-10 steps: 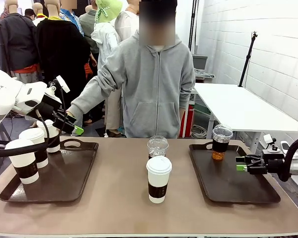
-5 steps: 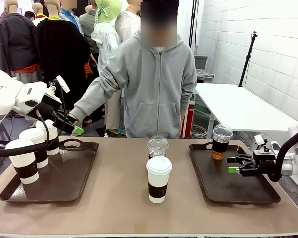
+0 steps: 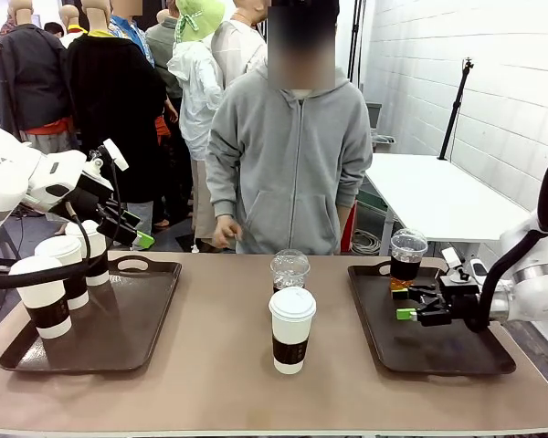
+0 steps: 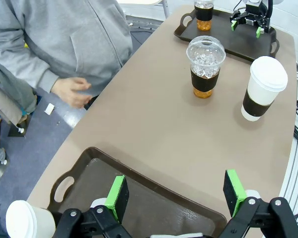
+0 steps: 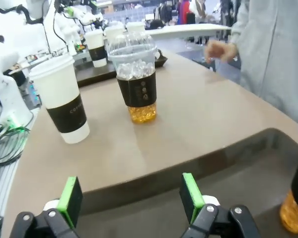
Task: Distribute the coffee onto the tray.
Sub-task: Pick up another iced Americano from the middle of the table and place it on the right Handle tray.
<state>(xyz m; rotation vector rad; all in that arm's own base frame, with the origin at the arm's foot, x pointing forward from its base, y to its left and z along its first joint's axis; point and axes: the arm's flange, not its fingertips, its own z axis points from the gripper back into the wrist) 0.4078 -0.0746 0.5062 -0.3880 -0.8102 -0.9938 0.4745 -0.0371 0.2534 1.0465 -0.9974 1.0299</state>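
Both wide open: left hand unmoved, right hand farther inward over tray.

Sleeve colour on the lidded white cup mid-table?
Dark brown, on the white cup; clearest in the left wrist view.

Paper cup in frt of dome cup

Left tray: three lidded paper cups at left end, left pincer above far edge. Counter middle: lone paper cup, dome-lidded cup just behind. Right tray: second dome-lidded cup at far corner, right pincer near it, jaws apart. Person's hand by far edge.
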